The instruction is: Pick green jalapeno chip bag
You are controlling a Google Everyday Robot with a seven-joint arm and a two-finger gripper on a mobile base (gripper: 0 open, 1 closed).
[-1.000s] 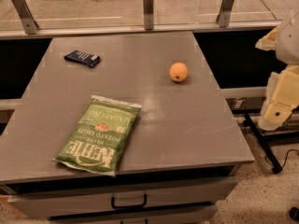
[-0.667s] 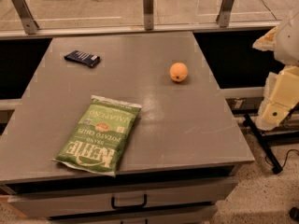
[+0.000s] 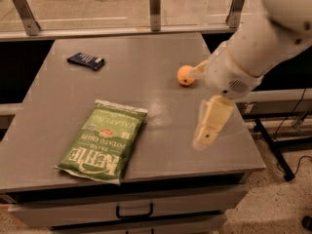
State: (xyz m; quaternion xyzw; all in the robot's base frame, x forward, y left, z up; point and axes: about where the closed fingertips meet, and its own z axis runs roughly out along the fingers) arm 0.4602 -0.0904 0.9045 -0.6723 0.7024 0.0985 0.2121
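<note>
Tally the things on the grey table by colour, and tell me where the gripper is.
Green: 1, the green jalapeno chip bag
Orange: 1, the orange
Dark blue: 1, the small packet
Total: 3
The gripper hangs over the table at its right part, apart from the bag.

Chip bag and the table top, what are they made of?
Chip bag: likely thin plastic film, matte green print, crinkled with pale sealed ends. Table: smooth grey top, probably laminate or painted metal, faint sheen near the middle. The gripper hangs over the table's right side as seen, clear of the bag.
</note>
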